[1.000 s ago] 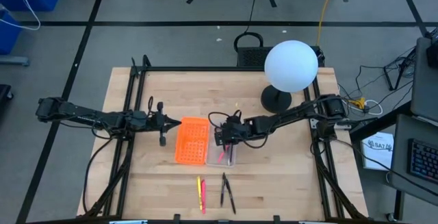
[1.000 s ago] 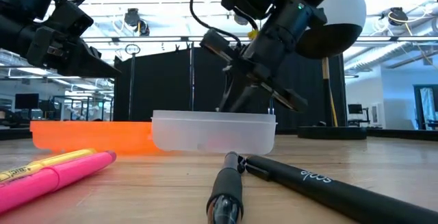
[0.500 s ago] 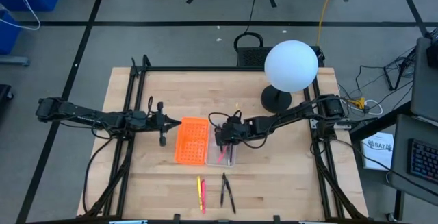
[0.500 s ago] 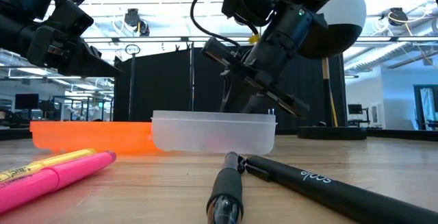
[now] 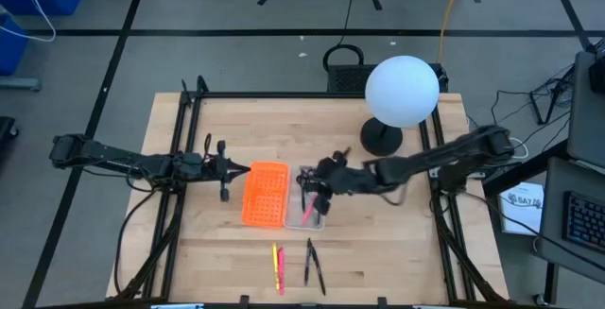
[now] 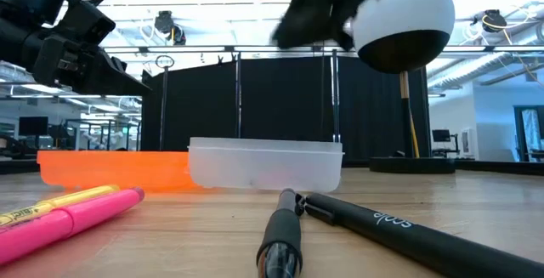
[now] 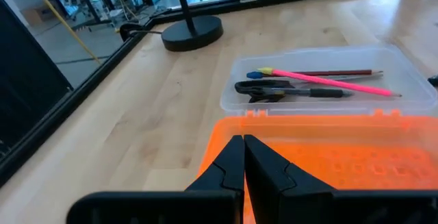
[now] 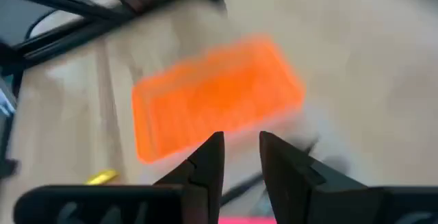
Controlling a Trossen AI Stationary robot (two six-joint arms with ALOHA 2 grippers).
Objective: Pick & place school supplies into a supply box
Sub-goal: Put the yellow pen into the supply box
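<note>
The clear supply box [image 5: 308, 211] sits right of the orange tray [image 5: 265, 194]. In the left wrist view the box [image 7: 393, 80] holds a pink pencil [image 7: 328, 80], a brown pencil and a black item [image 7: 287, 92]; pen or scissors, I cannot tell. Yellow and pink highlighters [image 5: 278, 266] and two black pens [image 5: 314, 266] lie near the table's near edge. My right gripper [image 8: 241, 148] is open and hangs blurred above the box [image 6: 265, 164], touching nothing. My left gripper [image 7: 243, 150] is shut, left of the orange tray.
A lamp with a white globe [image 5: 402, 90] and a black base [image 5: 381, 137] stands at the far right of the table. Dark frame rails run along the left and right edges. Bare wood lies between the box and the pens.
My right gripper has risen fast out of the clear box, from just above its rim to the top of the low view, and it has turned while staying over the box. The box and its contents stay put.
</note>
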